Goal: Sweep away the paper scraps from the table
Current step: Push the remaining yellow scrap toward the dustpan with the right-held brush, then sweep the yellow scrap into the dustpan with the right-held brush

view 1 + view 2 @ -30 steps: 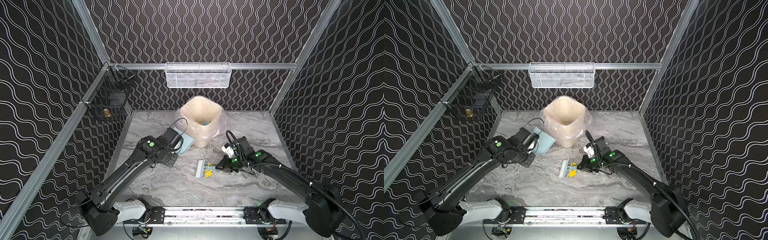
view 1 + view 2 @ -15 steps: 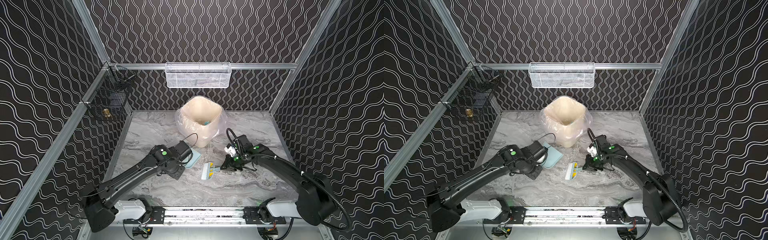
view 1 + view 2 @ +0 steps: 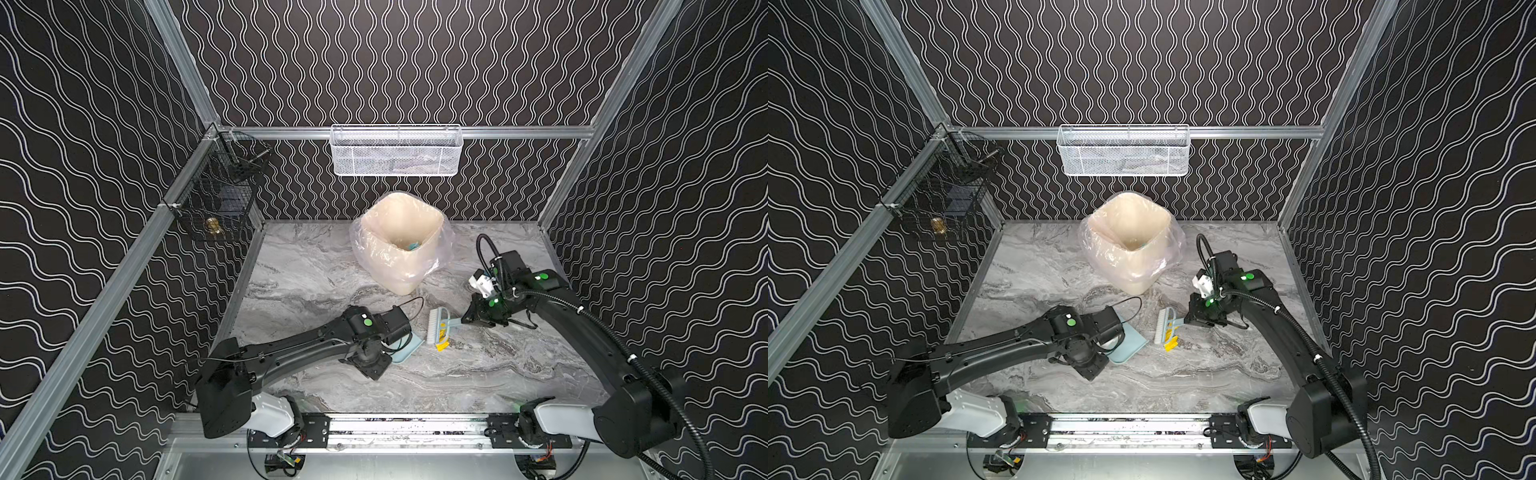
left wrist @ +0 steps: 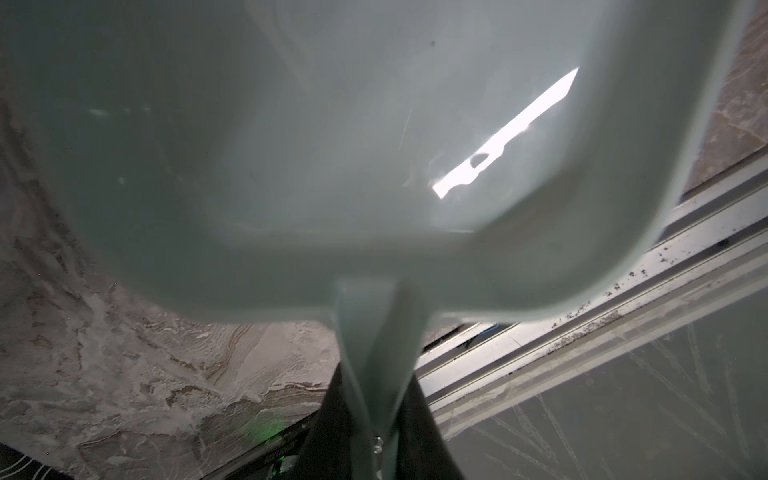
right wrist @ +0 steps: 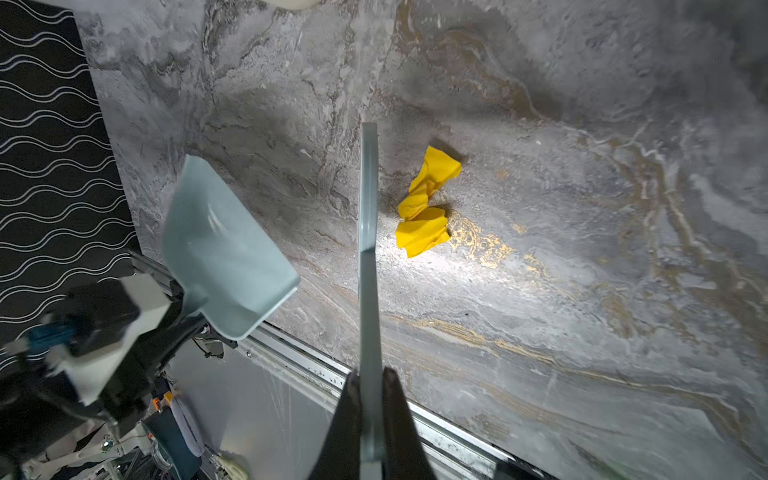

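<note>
Two crumpled yellow paper scraps (image 3: 441, 344) (image 3: 1170, 345) (image 5: 424, 203) lie on the marble table (image 3: 311, 270) at the front end of the brush head. My right gripper (image 3: 467, 320) (image 3: 1190, 320) (image 5: 370, 378) is shut on the handle of the pale blue brush (image 3: 436, 328) (image 3: 1165, 326) (image 5: 368, 249). My left gripper (image 4: 376, 374) is shut on the handle of the pale blue dustpan (image 3: 405, 353) (image 3: 1127, 345) (image 4: 291, 145) (image 5: 224, 249). The pan sits just left of the brush. In the right wrist view the brush stands between pan and scraps.
A cream bin (image 3: 399, 241) with a plastic liner stands at the back middle, with a light blue scrap (image 3: 413, 246) inside. A white wire basket (image 3: 397, 149) hangs on the back wall and a black wire basket (image 3: 220, 195) on the left wall. An aluminium rail (image 3: 407, 428) edges the front.
My left arm has carried the dustpan from beside the bin forward and to the right, up to the brush. The brush and yellow scraps have shifted slightly right.
</note>
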`<state>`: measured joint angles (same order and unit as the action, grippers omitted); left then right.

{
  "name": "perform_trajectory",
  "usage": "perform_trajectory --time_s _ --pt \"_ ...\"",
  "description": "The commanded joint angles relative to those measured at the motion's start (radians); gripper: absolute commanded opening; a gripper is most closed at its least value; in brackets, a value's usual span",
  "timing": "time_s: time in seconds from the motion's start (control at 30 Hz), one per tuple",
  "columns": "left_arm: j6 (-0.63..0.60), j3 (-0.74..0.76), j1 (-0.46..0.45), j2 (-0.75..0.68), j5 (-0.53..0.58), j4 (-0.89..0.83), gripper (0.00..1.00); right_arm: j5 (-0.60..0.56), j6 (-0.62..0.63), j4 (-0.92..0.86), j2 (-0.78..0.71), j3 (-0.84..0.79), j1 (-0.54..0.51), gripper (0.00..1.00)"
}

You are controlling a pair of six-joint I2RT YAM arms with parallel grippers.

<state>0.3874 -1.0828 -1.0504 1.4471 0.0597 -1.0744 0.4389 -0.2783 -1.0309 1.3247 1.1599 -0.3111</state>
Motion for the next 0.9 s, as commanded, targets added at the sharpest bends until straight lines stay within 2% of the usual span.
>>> perform_trajectory --time_s 0.0,0.13,0.27,0.43,0.53,0.87 --pt "0.017 0.005 -0.025 0.033 -0.009 0.063 0.00 -0.086 0.064 -0.109 0.028 0.054 0.027 0.00" --pt "-0.004 0.001 -0.069 0.111 0.016 0.105 0.00 -0.246 0.086 -0.162 0.087 0.164 0.043 0.00" --pt "-0.031 -0.016 -0.101 0.176 0.041 0.128 0.00 -0.346 0.091 -0.200 0.131 0.262 0.041 0.00" --pt "-0.064 -0.036 -0.105 0.226 0.028 0.145 0.00 -0.413 0.107 -0.238 0.169 0.277 0.020 0.00" --pt "-0.077 -0.049 -0.105 0.248 0.014 0.143 0.00 -0.427 0.109 -0.212 0.160 0.250 0.000 0.00" --pt "-0.083 -0.068 -0.104 0.299 -0.008 0.143 0.00 -0.446 0.123 -0.225 0.258 0.282 -0.095 0.00"
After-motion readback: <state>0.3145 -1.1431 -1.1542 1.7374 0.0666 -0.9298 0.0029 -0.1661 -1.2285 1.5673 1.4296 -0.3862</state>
